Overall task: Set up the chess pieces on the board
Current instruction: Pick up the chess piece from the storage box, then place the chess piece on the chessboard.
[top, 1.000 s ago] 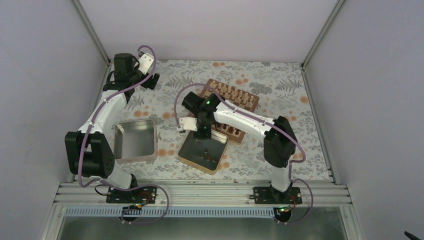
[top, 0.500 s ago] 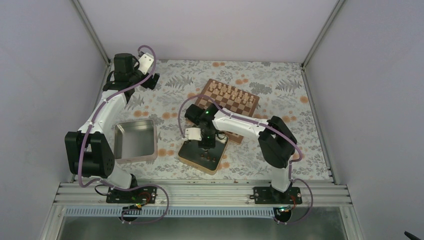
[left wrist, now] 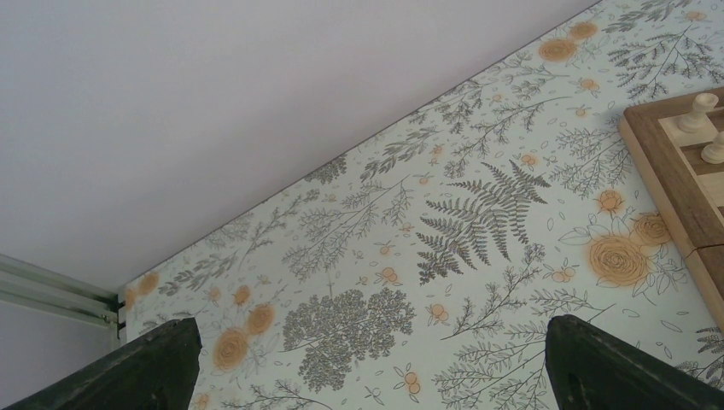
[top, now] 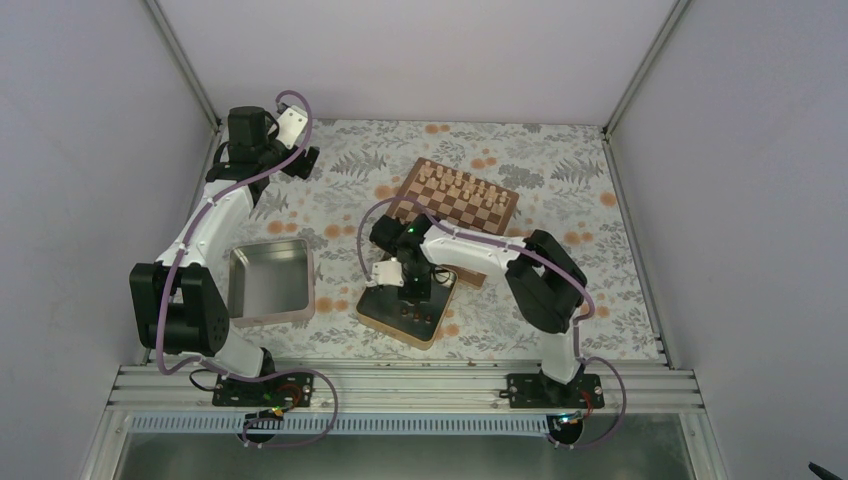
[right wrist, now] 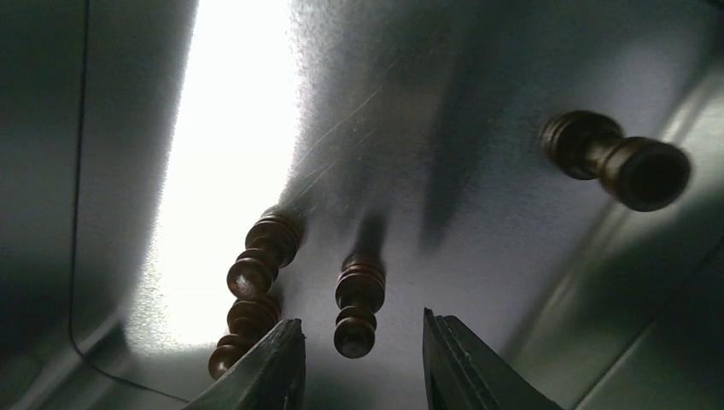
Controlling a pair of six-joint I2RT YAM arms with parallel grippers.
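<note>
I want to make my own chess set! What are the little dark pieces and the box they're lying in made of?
The dark chess pieces look like turned wood, stained deep brown with a slight sheen. You can see ringed grooves around their stems. The tin looks like bare metal, because its grey floor is glossy, faintly scratched and throws back a bright patch of light.

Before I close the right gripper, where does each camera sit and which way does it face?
Top external: above and behind the bases, looking down on the table; left arm, right arm, board and tin show.
Left wrist: up near the back wall, facing across the table to the board's corner; left gripper open along the bottom edge.
Right wrist: low over the tin, looking down at dark chess pieces; right gripper open astride one.
Shared: top and left wrist both see the board's pale pieces.
</note>
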